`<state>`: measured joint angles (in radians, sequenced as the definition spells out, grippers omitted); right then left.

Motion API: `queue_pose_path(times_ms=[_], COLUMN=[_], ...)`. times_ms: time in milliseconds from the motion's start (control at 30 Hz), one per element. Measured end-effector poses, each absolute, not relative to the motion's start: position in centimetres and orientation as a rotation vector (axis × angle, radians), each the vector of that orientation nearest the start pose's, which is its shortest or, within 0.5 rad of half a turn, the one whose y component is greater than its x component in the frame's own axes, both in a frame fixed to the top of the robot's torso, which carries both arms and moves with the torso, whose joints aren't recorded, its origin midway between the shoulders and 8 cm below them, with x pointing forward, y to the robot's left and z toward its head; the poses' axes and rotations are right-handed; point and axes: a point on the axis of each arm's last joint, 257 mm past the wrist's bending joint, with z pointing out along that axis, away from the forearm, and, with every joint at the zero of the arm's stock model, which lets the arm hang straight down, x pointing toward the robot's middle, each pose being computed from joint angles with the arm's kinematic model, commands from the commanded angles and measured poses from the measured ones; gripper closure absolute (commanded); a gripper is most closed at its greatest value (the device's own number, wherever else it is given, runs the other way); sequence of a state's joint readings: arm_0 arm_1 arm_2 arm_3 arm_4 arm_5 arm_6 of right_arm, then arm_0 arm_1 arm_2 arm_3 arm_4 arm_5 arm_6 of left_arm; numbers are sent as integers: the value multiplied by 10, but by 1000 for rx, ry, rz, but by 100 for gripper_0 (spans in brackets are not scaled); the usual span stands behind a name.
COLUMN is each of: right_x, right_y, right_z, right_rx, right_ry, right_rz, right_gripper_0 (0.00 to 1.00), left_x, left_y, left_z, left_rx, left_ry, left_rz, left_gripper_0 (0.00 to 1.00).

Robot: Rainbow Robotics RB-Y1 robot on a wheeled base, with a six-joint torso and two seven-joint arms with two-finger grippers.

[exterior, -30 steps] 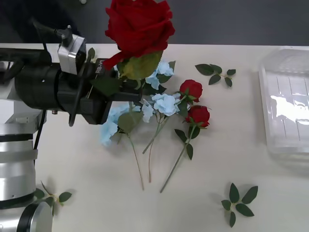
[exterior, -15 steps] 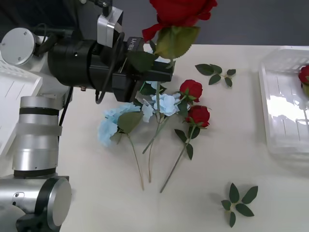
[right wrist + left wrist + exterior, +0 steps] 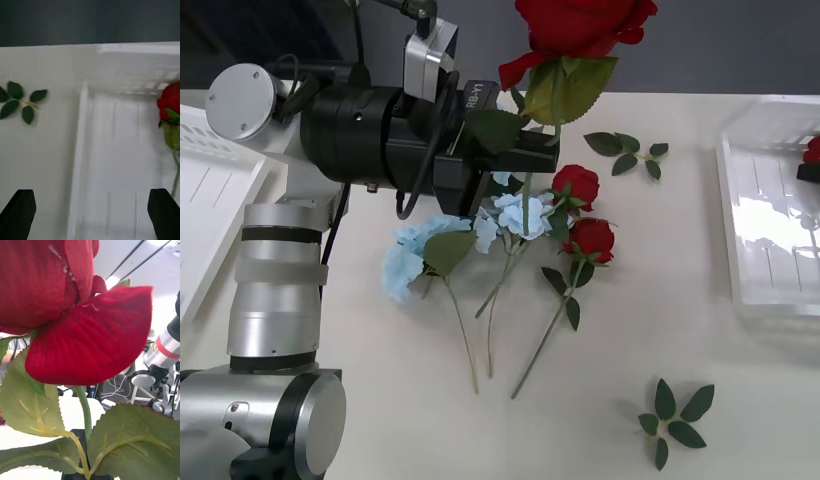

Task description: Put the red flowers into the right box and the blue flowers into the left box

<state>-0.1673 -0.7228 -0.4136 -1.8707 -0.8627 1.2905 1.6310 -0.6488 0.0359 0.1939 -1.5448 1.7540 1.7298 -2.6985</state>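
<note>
The left pincer is gripping a red rose by its stem, holding it upright above the tabletop, with the bloom rising toward twelve o'clock in the front view. In the left wrist view that bloom is looming close over the stem, with green leaves spreading beneath it.

Under the raised rose, two more red flowers are lying near the centre of the tabletop, their stems trailing toward seven o'clock. Touching them on the nine o'clock side, the blue flowers are lying in a loose cluster, one pale head spilling farther toward eight o'clock.

The right box is sitting at three o'clock, with a red rose lying inside at its far edge. The right pincer is hovering over this box with its fingers spread wide, holding nothing; the rose is resting just beyond one fingertip.

The left box is sitting at nine o'clock. Bloomless leaf sprigs are lying at one o'clock and five o'clock.
</note>
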Motion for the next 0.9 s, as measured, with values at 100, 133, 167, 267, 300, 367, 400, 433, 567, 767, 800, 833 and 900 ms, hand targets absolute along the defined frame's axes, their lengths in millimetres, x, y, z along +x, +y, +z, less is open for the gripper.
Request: queue_pose_path(times_ms=[100, 133, 167, 267, 300, 367, 400, 433, 567, 767, 800, 833, 900], right_x=[490, 490, 489, 489, 489, 486, 484, 479, 463, 441, 440, 438, 432], right_y=[-394, -380, -366, -330, -314, -286, -274, -263, -219, -152, -141, -129, -107], right_z=[-112, -106, -99, -82, -75, -71, -76, -87, -112, -119, -116, -114, -114], right_rx=[-196, -242, -269, -302, -316, -362, -404, -463, -618, -675, -671, -672, -719], right_ry=[2157, 2129, 2097, 2013, 1975, 1922, 1912, 1920, 1901, 1821, 1792, 1766, 1721], right_rz=[162, 216, 277, 436, 499, 588, 596, 583, 569, 674, 692, 711, 724], right_gripper_0=[12, 12, 12, 12, 12, 12, 12, 12, 12, 12, 12, 12, 12], left_x=[347, 347, 347, 347, 347, 347, 347, 347, 347, 347, 347, 347, 347], left_y=[-41, -41, -41, -41, -41, -41, -41, -41, -41, -41, -41, -41, -41], left_z=[8, 8, 8, 8, 8, 8, 8, 8, 8, 8, 8, 8, 8], left_rx=[1387, 1387, 1387, 1387, 1387, 1387, 1387, 1387, 1388, 1388, 1388, 1388, 1388], left_ry=[887, 887, 887, 887, 887, 887, 886, 887, 887, 887, 887, 887, 887], left_rz=[-1316, -1316, -1316, -1316, -1316, -1316, -1316, -1316, -1316, -1316, -1316, -1316, -1316], left_gripper_0=[100, 100, 100, 100, 100, 100, 100, 100, 100, 100, 100, 100, 100])
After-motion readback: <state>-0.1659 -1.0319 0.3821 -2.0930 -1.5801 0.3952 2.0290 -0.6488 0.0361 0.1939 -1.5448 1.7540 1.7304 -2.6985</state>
